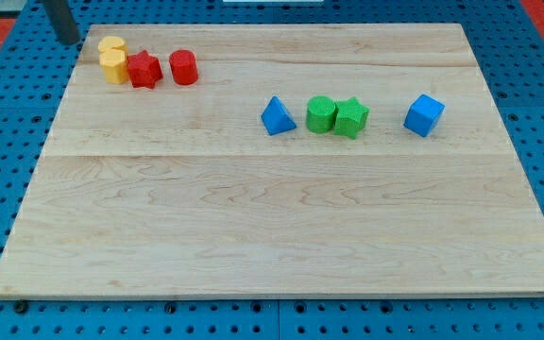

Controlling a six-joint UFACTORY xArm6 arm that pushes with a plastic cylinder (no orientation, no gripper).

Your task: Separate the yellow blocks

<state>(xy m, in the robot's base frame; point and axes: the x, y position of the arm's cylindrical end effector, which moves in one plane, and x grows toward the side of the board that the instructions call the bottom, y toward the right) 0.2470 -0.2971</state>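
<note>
Wooden counter (281, 246) on a blue pegboard: at the view's top left my tip (67, 40) stands just left of two touching yellow blocks (112, 60), with a red star (144, 69) against them and a red cylinder (183, 67) near. Further right lie a blue triangle (277, 116), a green cylinder (320, 114) touching a green star (351, 117), and a blue cube (424, 114); no jaws show, so I cannot tell their state

The wooden board (281, 236) is left open across its lower half. At upper left, two touching yellow blocks (112, 59) are hemmed on the right by a red star (144, 70); their left side is unobstructed.
</note>
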